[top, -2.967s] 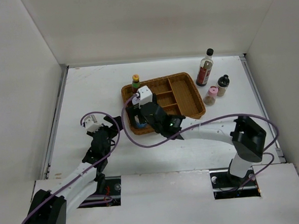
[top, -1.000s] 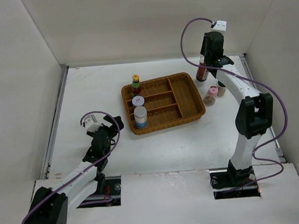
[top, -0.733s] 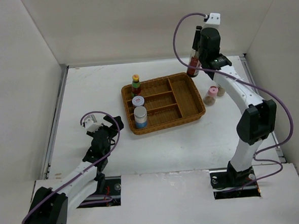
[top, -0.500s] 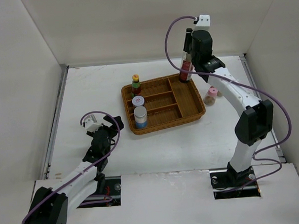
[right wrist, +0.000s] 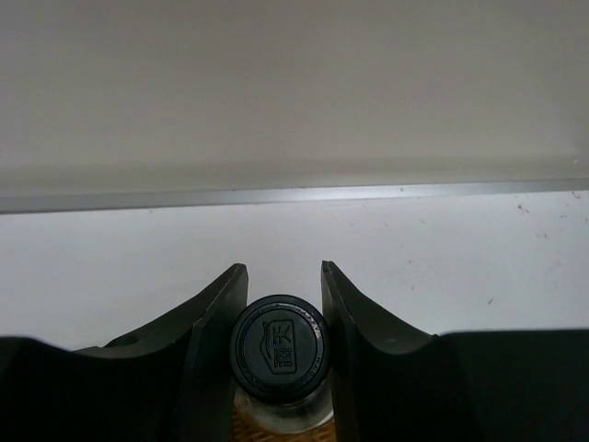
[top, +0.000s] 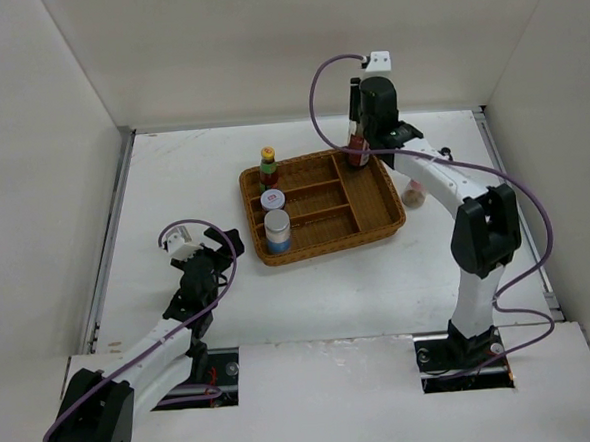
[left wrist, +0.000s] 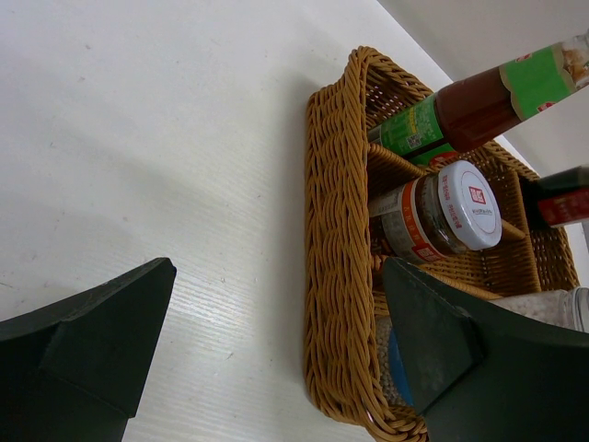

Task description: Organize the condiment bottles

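The right gripper (right wrist: 280, 284) is closed partway on the neck of the tall dark-sauce bottle (top: 355, 143), one matte dark finger on each side just below the round black cap, which bears an embossed logo. The bottle stands upright over the far end of the long right-hand compartment of the wicker tray (top: 390, 201). Whether its base rests on the tray floor cannot be told, as the arm and tray wall cover it.

The left gripper (left wrist: 267, 354) is spread fully and holds nothing, low over the white table (top: 172, 178), near the tray's left wall.

The tray is brown woven cane, rectangular, with dividers. In its left-hand compartments stand three items:
- the green-red bottle (top: 268, 167), at the far end
- the white-lidded jar (top: 272, 199), glass, in the middle
- the blue-label shaker (top: 277, 231), nearest, half hidden by a finger in the left wrist view

The pink-lidded shaker (top: 414, 196) stands on the table right of the tray, partly hidden behind the right arm.
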Action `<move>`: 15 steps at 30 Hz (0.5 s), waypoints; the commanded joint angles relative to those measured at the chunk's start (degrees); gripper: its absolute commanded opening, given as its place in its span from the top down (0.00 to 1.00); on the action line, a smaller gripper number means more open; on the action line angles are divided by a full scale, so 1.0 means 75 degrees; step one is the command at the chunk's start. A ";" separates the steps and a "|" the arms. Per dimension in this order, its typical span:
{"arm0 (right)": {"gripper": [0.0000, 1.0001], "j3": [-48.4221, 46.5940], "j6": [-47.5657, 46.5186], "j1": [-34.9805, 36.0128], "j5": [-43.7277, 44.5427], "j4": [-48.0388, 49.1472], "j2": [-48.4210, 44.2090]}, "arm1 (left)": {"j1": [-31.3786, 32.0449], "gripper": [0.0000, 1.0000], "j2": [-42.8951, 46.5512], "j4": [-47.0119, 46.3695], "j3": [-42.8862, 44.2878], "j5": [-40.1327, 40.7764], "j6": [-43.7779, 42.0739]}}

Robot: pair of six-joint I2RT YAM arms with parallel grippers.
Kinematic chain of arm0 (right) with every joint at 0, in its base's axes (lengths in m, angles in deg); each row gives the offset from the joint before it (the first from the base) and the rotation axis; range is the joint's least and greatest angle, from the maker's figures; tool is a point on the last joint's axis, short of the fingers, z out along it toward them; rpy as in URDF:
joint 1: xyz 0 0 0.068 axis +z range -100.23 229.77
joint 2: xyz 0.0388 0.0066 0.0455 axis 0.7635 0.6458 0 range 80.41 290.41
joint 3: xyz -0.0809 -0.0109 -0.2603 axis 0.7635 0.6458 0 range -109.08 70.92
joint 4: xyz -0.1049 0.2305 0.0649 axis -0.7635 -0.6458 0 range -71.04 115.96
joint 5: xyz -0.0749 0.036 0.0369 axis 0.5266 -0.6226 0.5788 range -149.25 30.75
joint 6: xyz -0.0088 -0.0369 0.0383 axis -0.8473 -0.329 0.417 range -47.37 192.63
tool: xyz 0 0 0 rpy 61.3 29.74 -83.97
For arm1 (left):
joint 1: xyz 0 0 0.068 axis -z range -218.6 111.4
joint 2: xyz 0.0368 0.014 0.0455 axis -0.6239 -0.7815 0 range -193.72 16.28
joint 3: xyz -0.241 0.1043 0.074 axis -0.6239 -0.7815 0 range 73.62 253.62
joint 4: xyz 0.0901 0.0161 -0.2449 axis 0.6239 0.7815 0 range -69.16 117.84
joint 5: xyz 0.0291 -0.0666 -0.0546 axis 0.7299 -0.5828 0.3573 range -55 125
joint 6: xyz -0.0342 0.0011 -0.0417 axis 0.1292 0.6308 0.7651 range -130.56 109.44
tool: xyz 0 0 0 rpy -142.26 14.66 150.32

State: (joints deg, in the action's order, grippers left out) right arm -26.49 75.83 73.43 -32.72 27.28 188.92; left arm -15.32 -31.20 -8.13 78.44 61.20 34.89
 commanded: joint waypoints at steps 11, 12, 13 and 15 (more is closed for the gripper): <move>0.50 0.1280 0.0006 0.0284 0.0085 0.2249 -0.0417 | -0.0029 0.00 -0.0020 -0.0438 -0.0045 -0.0106 0.0069; 0.46 0.1315 0.0007 0.0296 0.0085 0.2238 -0.0440 | -0.0029 0.00 -0.0020 -0.0438 -0.0045 -0.0118 0.0069; 0.40 0.1327 0.0018 0.0296 0.0085 0.2203 -0.0452 | -0.0029 0.00 -0.0020 -0.0438 -0.0045 -0.0129 0.0069; 0.31 0.1351 0.0018 0.0320 0.0085 0.2156 -0.0464 | -0.0029 0.00 -0.0020 -0.0438 -0.0045 -0.0129 0.0069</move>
State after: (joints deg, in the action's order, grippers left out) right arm -16.61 75.70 75.16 -32.68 39.00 189.09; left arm -15.32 -31.20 -8.16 78.44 60.91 34.89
